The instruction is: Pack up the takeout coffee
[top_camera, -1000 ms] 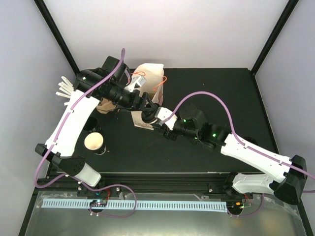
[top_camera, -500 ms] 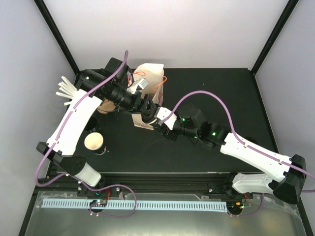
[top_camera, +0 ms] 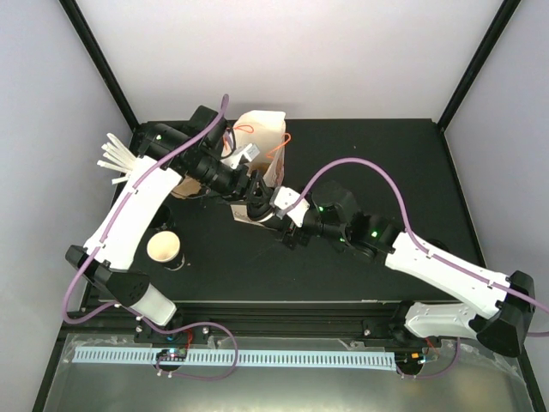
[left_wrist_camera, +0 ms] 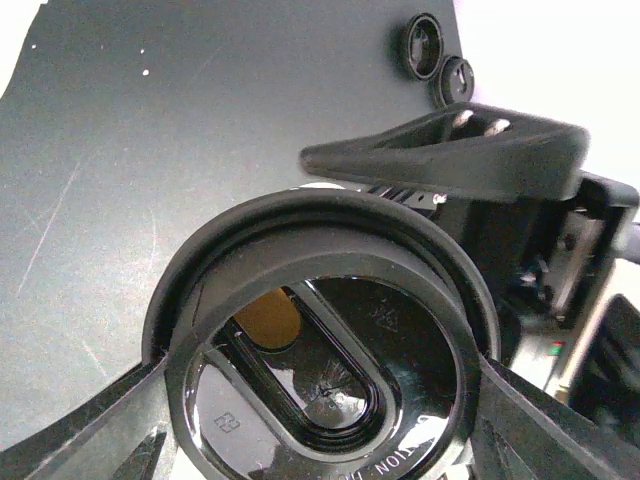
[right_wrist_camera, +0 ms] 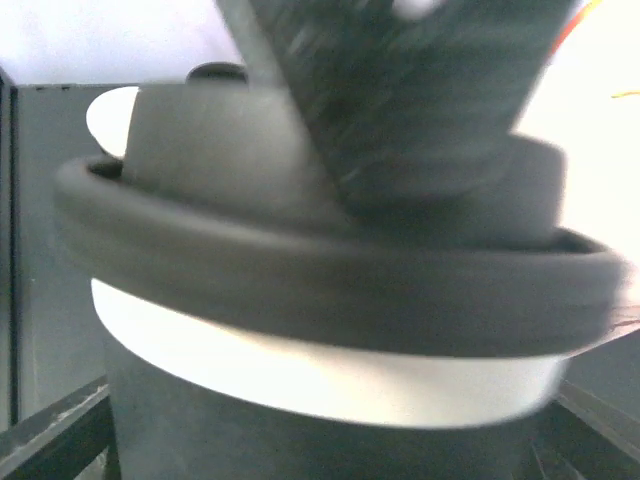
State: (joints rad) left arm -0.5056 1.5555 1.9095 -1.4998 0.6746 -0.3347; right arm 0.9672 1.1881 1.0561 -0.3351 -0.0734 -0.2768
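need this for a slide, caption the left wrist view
Left wrist view: a black lid held between the left gripper's fingers, the right gripper's finger just beyond it

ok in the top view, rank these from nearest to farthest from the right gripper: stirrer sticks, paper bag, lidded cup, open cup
1. lidded cup, right at the right gripper, mid table.
2. paper bag, just beyond it, toward the back.
3. open cup, off to the left, toward the front.
4. stirrer sticks, at the far left edge, toward the back.
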